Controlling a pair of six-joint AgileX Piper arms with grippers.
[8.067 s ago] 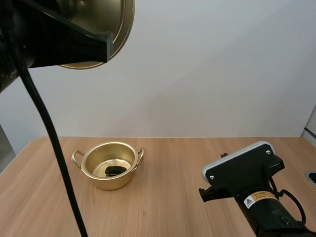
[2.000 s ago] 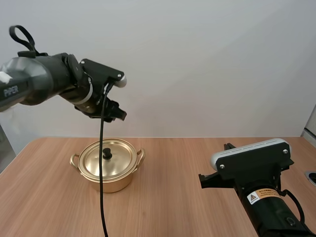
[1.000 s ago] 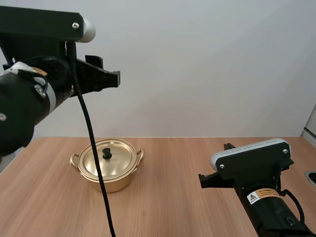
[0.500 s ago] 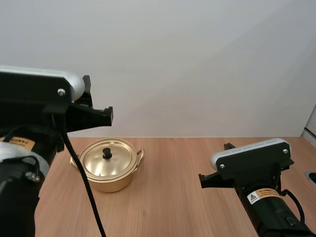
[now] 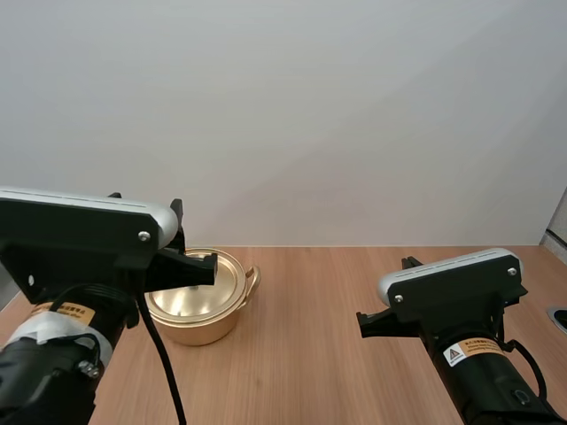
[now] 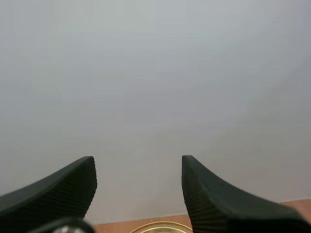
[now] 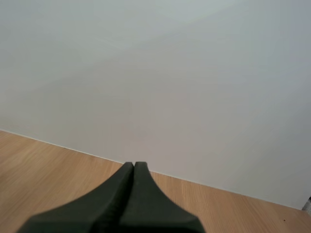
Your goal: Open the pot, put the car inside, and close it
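Table [image 5: 310,354] first, since it's the biggest thing going: light wood, running across the whole high view. Next up is my left arm [image 5: 80,257], still moving down, close to the camera on the left side, and it's the main thing in the way. Its wrist block sits right in front of the gold pot [image 5: 202,324] and covers the pot's left half. My right arm [image 5: 452,297] sits at the near right of the table, well apart from the pot, with bare wood between the two.

The pot stands upright toward the back left of the table, with its lid [image 5: 221,274] lying flat on top. It's round, so no real long axis. The one side handle [image 5: 252,276] I can see sticks out to the right, and the left side is covered by the arm. The lid's knob is hidden behind the arm too, and with the lid on I can't see inside the pot at all.

From the left wrist, my left gripper [image 6: 138,194] has its fingers [image 6: 199,194] spread wide with nothing between them, and a sliver of the gold rim peeks up just past them. From the right wrist, my right gripper [image 7: 133,167] has its fingers pressed together into one dark wedge over bare wood.
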